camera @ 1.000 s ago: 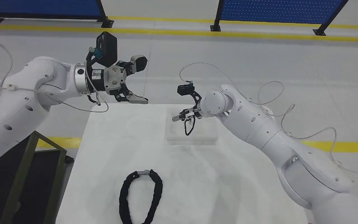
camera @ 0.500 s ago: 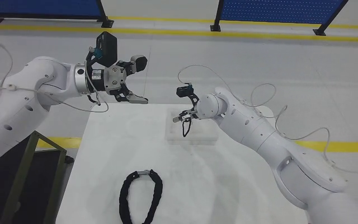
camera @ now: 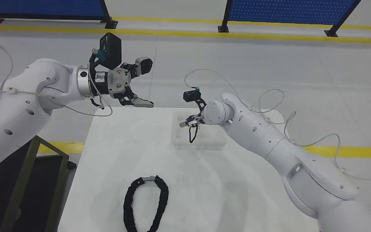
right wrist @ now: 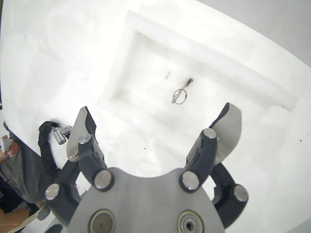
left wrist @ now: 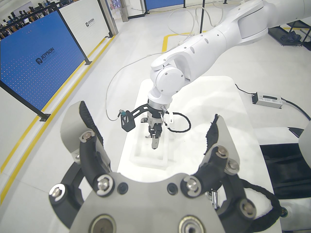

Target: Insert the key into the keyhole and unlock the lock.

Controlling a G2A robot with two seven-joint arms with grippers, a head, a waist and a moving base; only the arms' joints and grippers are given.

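A small silver key on a ring point(right wrist: 179, 94) lies flat inside a shallow white foam tray point(right wrist: 194, 47) at the back middle of the white table point(camera: 232, 191). My right gripper point(right wrist: 155, 107) hovers open just above the tray, the key ahead of its fingertips; it also shows in the top view point(camera: 188, 123) and the left wrist view point(left wrist: 154, 144). The black sleeved chain lock point(camera: 145, 203) lies coiled near the table's front left, its silver cylinder point(right wrist: 59, 138) facing the tray. My left gripper point(camera: 148, 84) is held high off the table's back-left corner, open and holding nothing.
A dark metal frame point(camera: 29, 174) stands beside the table's left edge. On the floor past the front edge lies a grey power box with cables point(left wrist: 268, 100). Blue barrier panels point(camera: 290, 11) line the room behind.
The right arm has shifted slightly left over the tray, its gripper staying low above the key. The left arm has not moved.
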